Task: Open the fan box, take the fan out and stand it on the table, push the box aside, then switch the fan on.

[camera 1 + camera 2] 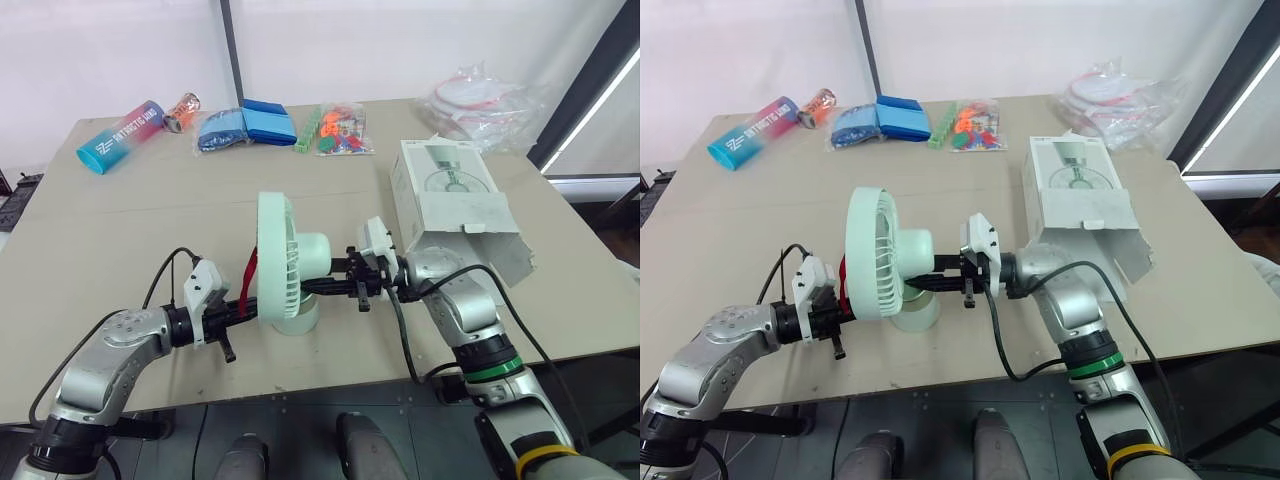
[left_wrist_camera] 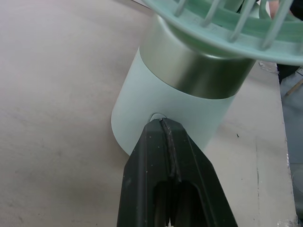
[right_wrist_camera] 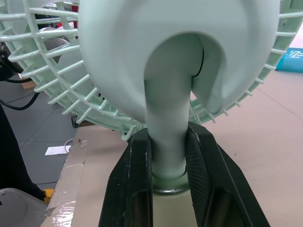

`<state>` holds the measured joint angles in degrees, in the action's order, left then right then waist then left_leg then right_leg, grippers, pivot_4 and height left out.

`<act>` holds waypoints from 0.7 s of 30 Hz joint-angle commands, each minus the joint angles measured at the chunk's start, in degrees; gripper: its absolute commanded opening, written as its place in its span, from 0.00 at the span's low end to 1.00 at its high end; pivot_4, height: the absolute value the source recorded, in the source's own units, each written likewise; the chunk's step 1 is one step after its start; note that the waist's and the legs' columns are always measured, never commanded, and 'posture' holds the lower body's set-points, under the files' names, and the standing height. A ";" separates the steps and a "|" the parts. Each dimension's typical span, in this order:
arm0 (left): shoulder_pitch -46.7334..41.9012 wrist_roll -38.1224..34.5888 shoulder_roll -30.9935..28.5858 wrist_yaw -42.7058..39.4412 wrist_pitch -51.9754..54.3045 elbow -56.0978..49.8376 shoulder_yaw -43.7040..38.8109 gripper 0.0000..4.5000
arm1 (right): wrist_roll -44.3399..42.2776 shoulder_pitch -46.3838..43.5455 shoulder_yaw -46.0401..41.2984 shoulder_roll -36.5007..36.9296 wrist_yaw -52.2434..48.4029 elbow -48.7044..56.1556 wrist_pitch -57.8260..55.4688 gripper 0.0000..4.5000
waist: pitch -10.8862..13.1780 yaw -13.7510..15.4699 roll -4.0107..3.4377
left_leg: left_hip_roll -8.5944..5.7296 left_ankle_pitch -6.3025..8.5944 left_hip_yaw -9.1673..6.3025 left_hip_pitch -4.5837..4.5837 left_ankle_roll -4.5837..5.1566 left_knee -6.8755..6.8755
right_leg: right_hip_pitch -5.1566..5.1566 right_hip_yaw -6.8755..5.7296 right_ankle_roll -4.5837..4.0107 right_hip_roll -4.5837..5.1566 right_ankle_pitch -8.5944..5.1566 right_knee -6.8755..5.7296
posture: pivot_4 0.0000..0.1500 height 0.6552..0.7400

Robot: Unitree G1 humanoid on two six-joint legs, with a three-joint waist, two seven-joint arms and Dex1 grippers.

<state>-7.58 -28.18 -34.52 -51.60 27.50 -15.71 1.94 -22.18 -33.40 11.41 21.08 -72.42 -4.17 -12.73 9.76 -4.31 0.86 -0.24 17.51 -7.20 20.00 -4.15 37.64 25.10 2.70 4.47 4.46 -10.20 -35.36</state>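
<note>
The pale green fan (image 1: 285,258) stands upright on its round base (image 1: 297,320) near the table's front edge, its grille facing my left arm. My right gripper (image 3: 169,135) is shut on the fan's neck just below the motor housing, one finger on each side. My left gripper (image 2: 164,125) is shut, and its joined tips press against the base wall (image 2: 142,99) at a small oval button. A red strap (image 1: 250,276) hangs by the grille. The white fan box (image 1: 448,195) lies to the right of the fan with its near flap (image 1: 505,255) open.
Along the table's far edge lie a blue and pink tube (image 1: 120,136), a small orange can (image 1: 183,107), blue packets (image 1: 246,125), a bag of coloured pieces (image 1: 336,130) and a clear plastic bag (image 1: 482,95). The table's front edge (image 1: 330,385) runs just below the fan's base.
</note>
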 commanded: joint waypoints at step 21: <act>-0.73 -0.52 0.14 -1.05 -0.10 -2.00 0.09 0.01 | 0.01 0.81 1.05 0.25 -0.29 1.22 -0.72 0.09 | -0.02 0.03 0.00 | 0.00 0.01 0.00 -0.04 0.01 0.01 | -0.04 0.00 0.00 0.00 0.00 0.00 | 1.00 1.00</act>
<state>-7.58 -28.10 -34.52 -52.06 27.88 -15.71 1.95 -22.28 -33.06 11.40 21.13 -72.24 -3.68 -13.10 9.74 -4.28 0.86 -0.24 17.52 -7.20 19.96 -4.13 37.65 25.06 2.70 4.47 4.46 -10.20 -35.36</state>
